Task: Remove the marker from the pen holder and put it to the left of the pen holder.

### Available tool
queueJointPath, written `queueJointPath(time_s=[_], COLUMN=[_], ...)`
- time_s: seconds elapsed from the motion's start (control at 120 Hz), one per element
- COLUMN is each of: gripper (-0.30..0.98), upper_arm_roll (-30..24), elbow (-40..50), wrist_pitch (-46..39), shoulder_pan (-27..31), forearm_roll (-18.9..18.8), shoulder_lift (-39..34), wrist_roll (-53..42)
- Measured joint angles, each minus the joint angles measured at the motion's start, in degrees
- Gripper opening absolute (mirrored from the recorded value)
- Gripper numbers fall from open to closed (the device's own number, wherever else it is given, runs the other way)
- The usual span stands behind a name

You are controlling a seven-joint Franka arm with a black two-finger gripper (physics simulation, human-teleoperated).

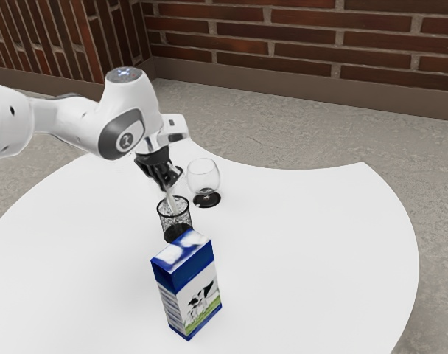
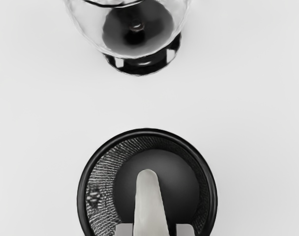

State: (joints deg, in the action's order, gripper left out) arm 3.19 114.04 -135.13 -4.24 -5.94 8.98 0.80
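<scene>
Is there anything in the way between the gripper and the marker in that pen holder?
Nothing visible stands between them: the gripper is right at the upper end of the marker. The marker's lower part is inside the pen holder, with the holder's wall around it.

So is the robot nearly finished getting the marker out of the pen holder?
Not yet. The reaching part looks done: the tool is just above the pen holder, at the top end of the marker. Grabbing it is the job right now, but I can't tell if it's gripped. The marker's lower part is inside the holder, so lifting it out and putting it on the table are left.
</scene>
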Motion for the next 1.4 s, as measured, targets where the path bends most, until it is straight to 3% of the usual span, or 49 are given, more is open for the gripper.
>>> queueJointPath(time_s=[0.217,0.417,0.633,0.833,1.058,1.308,1.4], gripper=[-0.09,-0.09,-0.09,-0.09,-0.09,0.39,0.50], upper_arm_roll=[3.7,3.0,-0.8,-3.0,-4.4,-8.0,-7.3], elbow=[-1.4,-11.7,-30.2,-37.7,-43.6,-44.9,-36.8], wrist_pitch=[2.8,15.2,33.0,41.7,45.9,46.8,44.8], shoulder_pan=[0.8,11.3,16.1,16.7,16.7,16.7,15.8], forearm_roll=[-6.0,-7.6,-6.9,-7.5,-8.9,-11.7,-12.0], shoulder_lift=[-8.4,4.3,21.4,26.8,31.2,31.4,21.6], wrist_roll=[1.2,1.3,-1.2,-5.1,-9.0,-13.0,-14.0])
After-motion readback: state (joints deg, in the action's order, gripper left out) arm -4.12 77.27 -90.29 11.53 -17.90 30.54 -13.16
